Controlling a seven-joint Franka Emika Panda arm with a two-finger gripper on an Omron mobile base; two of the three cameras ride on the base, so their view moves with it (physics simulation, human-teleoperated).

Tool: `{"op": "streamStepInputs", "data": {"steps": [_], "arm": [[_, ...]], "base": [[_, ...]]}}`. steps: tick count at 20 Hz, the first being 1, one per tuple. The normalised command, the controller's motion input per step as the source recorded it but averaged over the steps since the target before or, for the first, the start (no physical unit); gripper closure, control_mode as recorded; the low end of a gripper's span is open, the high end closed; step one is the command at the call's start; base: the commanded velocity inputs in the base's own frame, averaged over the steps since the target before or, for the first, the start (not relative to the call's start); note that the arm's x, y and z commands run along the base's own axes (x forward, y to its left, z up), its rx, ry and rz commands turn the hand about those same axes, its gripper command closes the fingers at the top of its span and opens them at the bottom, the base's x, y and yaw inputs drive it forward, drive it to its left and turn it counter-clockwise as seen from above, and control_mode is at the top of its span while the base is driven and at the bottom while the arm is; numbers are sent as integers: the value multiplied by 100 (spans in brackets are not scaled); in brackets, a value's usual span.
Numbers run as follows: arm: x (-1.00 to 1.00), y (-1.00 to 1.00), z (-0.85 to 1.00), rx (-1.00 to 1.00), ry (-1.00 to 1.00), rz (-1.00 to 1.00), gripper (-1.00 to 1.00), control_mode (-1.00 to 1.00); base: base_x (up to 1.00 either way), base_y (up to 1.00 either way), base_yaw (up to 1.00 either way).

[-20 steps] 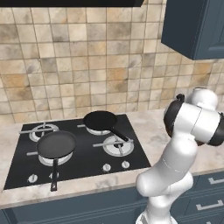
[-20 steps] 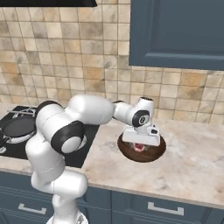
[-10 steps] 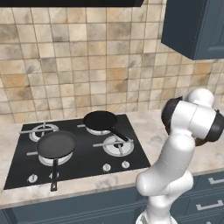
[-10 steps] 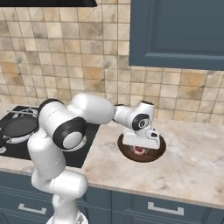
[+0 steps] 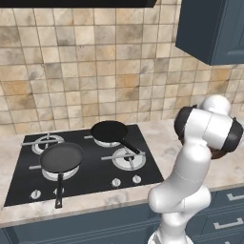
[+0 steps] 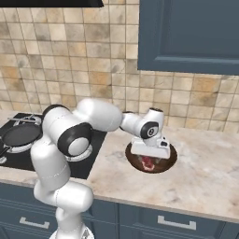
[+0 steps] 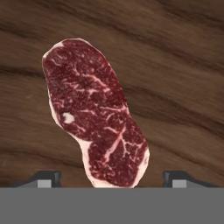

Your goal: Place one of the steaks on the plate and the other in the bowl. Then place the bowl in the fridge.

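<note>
steak (image 7: pixel 98 118) is lying flat on the dark wooden plate, its marbled red face up and a pale fat edge running down one side. in the hand view the end effector (image 7: pixel 112 177) is hanging directly above it with its two dark fingertips (image 7: pixel 46 177) standing wide apart, one on each side of the meat's lower end and neither touching it. from the right base view the white arm is reaching across the marble worktop (image 6: pixel 205 182), the hand is sitting low over the plate and a sliver of red meat is showing beneath it. the plate is resting on the worktop just to the right of the black gas hob (image 5: pixel 76 164). on the hob two black frying pans are sitting on the burners, the nearer one (image 5: pixel 61 158) at front left with its handle pointing toward the front edge, the other (image 5: pixel 109 130) further back. beige tiles are covering the wall behind, and a dark blue cabinet (image 6: pixel 189 35) is hanging above the plate.
</note>
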Motion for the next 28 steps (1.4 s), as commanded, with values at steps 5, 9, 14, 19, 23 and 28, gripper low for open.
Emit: {"op": "streamStepInputs", "data": {"steps": [5, 9, 14, 19, 23, 28], "arm": [[4, 0, 2, 0, 0, 0, -100, -100], [-35, 0, 29, 0, 0, -7, -100, -100], [-47, 5, 45, 0, 0, -16, -100, -100], [-62, 65, 16, -4, 0, -22, -100, -100], [-52, 100, 26, -15, 0, -12, -100, -100], [-80, 100, 24, -5, -4, 0, -100, -100]], "base": [[0, 0, 0], [0, 0, 0], [0, 0, 0], [0, 0, 0], [0, 0, 0], [0, 0, 0]]}}
